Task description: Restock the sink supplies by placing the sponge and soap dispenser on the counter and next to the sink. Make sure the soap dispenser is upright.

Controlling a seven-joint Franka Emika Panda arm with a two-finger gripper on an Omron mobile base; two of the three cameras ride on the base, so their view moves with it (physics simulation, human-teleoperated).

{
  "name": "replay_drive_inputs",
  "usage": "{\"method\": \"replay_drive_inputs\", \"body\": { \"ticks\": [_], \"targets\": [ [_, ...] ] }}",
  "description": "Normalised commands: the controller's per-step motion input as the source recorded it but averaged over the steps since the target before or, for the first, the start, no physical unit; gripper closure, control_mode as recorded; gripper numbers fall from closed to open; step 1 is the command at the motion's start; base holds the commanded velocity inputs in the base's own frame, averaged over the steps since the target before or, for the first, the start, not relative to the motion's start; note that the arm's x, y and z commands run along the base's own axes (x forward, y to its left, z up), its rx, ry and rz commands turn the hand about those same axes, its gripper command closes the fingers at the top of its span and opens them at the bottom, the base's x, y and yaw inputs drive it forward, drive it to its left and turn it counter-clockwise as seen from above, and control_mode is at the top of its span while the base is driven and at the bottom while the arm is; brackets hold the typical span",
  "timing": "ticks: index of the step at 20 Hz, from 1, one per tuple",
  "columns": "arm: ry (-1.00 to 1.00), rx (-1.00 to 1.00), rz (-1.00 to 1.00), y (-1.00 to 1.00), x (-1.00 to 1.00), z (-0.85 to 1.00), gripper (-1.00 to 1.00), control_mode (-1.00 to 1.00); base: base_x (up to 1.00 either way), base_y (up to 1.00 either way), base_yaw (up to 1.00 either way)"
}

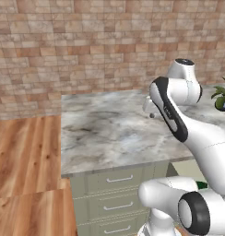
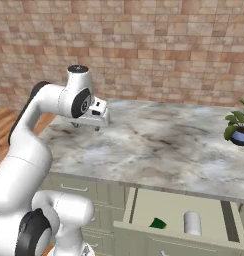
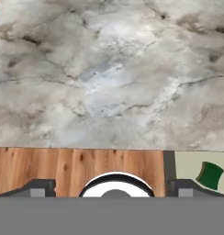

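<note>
Currently the marble island (image 2: 159, 145) with its potted plant (image 2: 239, 128) sits under the arm, whose jaws (image 2: 87, 125) hover above it, spread and empty. Below, the open drawer (image 2: 144, 212) holds the soap dispenser (image 2: 192, 223), lying on its side: likely light, smooth, slippery plastic, best pinched across its body. Beside it, the sponge (image 2: 157, 223) looks soft and squashable; grip its flat sides

Base views flank the marble island top (image 1: 109, 133); hand view looks down.
</note>
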Motion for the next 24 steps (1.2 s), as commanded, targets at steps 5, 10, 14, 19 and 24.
{"method": "replay_drive_inputs", "body": {
  "ticks": [5, 10, 14, 19, 24],
  "targets": [
    [0.11, 0.19, -0.09, -1.0, -0.37, -1.0, -1.0, -1.0, 0.0, 0.0, 0.0],
    [0.13, 0.11, -0.1, -0.98, -0.11, -1.0, -1.0, -1.0, 0.0, 0.0, 0.0],
    [0.06, 0.01, -0.05, -0.81, -0.02, -0.88, -1.0, -1.0, 0.0, 0.0, 0.0],
    [0.0, 0.04, -0.09, -0.71, -0.06, -0.43, -1.0, -1.0, 0.0, 0.0, 0.0],
    [0.0, 0.06, -0.11, -0.63, -0.23, -0.61, -1.0, -1.0, 0.0, 0.0, 0.0]
  ]
}}
